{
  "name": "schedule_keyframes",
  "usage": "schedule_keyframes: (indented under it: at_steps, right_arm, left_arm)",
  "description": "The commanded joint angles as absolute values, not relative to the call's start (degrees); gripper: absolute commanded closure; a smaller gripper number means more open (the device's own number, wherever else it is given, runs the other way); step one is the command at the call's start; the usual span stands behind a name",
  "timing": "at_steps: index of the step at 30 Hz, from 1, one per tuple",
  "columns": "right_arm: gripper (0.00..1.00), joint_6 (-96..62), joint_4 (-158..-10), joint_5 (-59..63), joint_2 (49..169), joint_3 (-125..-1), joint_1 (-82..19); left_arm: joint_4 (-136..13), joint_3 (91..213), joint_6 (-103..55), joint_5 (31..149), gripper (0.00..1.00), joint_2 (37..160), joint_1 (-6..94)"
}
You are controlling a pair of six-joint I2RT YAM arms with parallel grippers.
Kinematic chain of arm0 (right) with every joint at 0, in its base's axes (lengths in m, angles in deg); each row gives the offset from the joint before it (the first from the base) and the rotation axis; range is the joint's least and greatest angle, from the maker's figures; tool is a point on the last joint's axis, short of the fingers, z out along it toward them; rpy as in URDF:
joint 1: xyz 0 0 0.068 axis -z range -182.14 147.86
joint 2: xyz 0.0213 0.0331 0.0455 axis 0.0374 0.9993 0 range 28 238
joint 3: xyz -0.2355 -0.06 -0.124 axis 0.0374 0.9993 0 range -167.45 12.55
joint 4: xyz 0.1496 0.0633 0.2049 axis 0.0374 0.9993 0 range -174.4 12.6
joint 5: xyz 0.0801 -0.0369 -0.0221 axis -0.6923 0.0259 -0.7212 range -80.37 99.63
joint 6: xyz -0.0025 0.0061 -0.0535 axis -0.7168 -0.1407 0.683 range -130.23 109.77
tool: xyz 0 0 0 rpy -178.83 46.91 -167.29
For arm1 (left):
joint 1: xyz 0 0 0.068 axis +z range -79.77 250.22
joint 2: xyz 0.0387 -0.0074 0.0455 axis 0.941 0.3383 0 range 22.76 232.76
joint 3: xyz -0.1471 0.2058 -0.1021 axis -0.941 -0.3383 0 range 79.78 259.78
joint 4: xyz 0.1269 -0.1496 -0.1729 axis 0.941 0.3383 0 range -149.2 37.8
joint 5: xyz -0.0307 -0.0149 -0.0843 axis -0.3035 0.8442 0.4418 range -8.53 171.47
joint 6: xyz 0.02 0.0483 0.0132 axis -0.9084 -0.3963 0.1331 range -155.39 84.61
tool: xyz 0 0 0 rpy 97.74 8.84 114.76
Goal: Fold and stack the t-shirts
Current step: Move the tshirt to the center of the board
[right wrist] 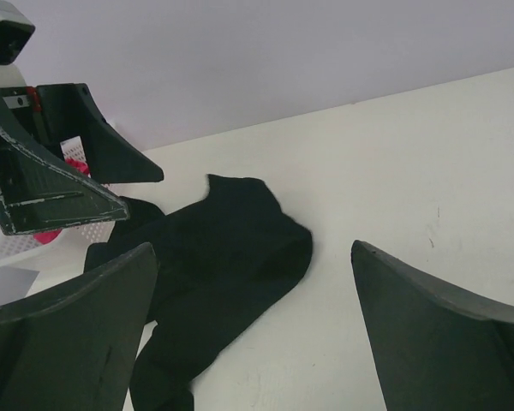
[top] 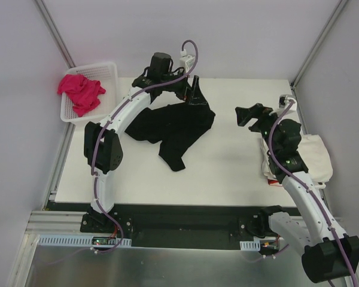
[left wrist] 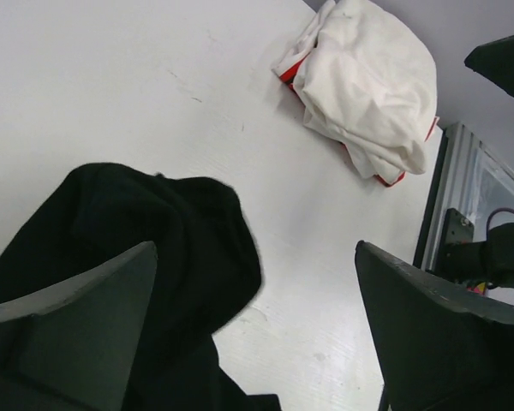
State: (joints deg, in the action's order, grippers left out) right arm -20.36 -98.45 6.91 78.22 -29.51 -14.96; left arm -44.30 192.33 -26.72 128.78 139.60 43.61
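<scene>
Top view, black t-shirt (top: 176,128): is lying crumpled on the counter (top: 227,173), just toward 12 o'clock from the middle.
Top view, left hand (top: 196,97): is reaching over the shirt's 12 o'clock edge; from here I cannot tell whether it is touching the cloth.
Top view, right hand (top: 245,115): is hanging over bare counter at 3 o'clock of the black t-shirt, apart from it.
Top view, pink t-shirt (top: 81,92): is sitting bunched in the basket (top: 107,67) at 10 o'clock.
Top view, cream-white t-shirts (top: 316,155): are lying in a heap at the counter's 3 o'clock edge, partly under the right arm.
Left wrist view, left hand (left wrist: 257,342): its fingers (left wrist: 77,334) are standing spread wide with nothing between them. The black t-shirt (left wrist: 154,231) is lying below, running behind the finger at 8 o'clock. The cream-white heap, showing red trim, is lying at 1 o'clock.
Right wrist view, right hand (right wrist: 253,334): its fingers (right wrist: 445,334) are standing spread wide, gripping nothing. The black t-shirt (right wrist: 231,248) is lying toward 7 o'clock.
</scene>
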Motion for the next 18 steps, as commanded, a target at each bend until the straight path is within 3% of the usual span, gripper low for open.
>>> schedule_keyframes:
  at_steps: [1,8,18]
  right_arm:
    - [0.02,-21.04,-101.54,5.24,79.59,-29.9,-14.71]
    - [0.02,-20.34,-101.45,5.06,80.91,-29.9,-14.8]
    - [0.02,-19.72,-101.72,3.39,83.55,-29.9,-14.71]
  left_arm:
    - [-44.7,191.67,-30.55,126.38,0.01,137.9,43.77]
    - [-44.61,186.93,-29.06,122.79,0.01,134.75,43.68]
    - [-46.8,161.79,-27.74,104.5,0.01,122.17,36.92]
